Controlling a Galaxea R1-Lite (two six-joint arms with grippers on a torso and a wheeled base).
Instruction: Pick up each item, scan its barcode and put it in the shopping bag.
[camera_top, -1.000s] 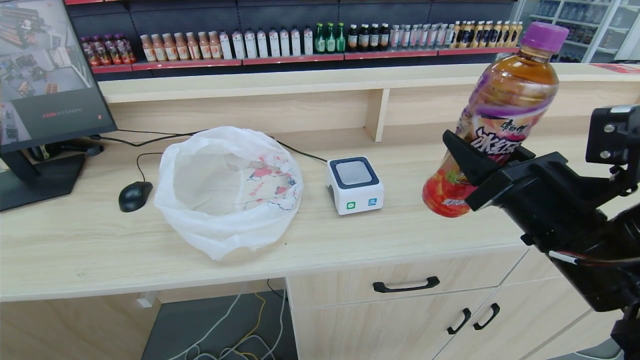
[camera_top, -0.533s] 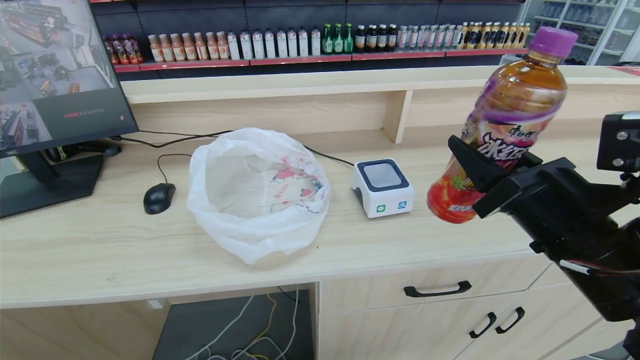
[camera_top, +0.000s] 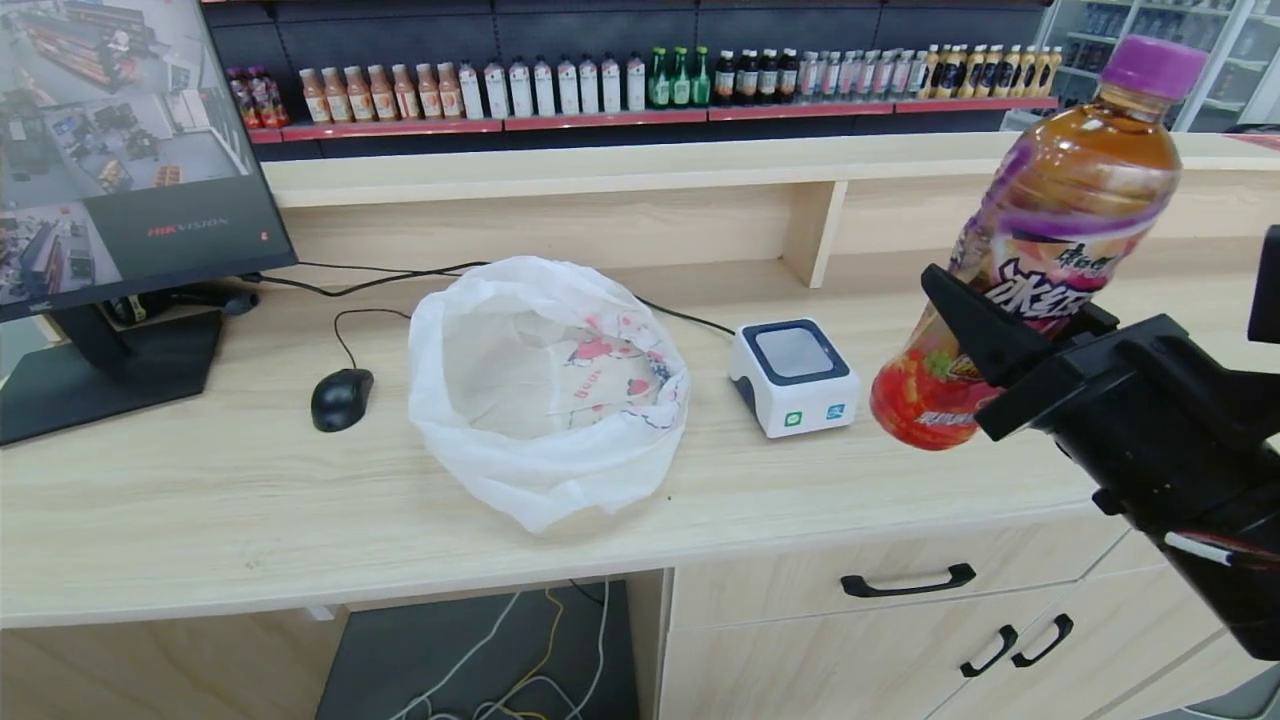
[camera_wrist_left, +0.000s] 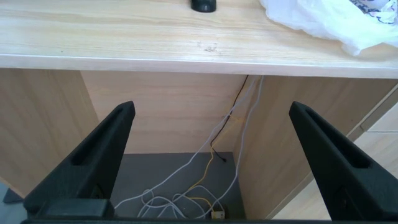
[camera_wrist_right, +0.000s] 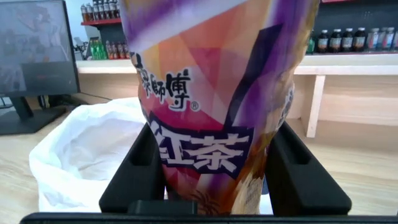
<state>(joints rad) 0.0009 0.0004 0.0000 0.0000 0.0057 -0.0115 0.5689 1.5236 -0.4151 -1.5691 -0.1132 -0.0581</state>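
Note:
A tea bottle (camera_top: 1050, 230) with a purple cap and a purple and red label hangs tilted above the counter's right end, with my right gripper (camera_top: 1000, 315) shut on its lower half. In the right wrist view the bottle (camera_wrist_right: 217, 106) stands between the black fingers (camera_wrist_right: 134, 168). The white barcode scanner (camera_top: 793, 375) sits on the counter just left of the bottle. Left of the scanner lies the white shopping bag (camera_top: 545, 390), mouth open upward. My left gripper (camera_wrist_left: 211, 118) hangs open just in front of the counter's front edge, nothing between its fingers.
A black mouse (camera_top: 340, 398) and a monitor (camera_top: 110, 150) stand left of the bag, with cables running behind. A raised wooden ledge (camera_top: 640, 165) backs the counter. Drawers with black handles (camera_top: 907, 582) sit below at the right. Loose wires (camera_wrist_left: 205, 180) hang under the counter.
The whole picture has shifted to the right, so the camera has moved. The bottle in my right gripper now stands slightly nearer the scanner, still held.

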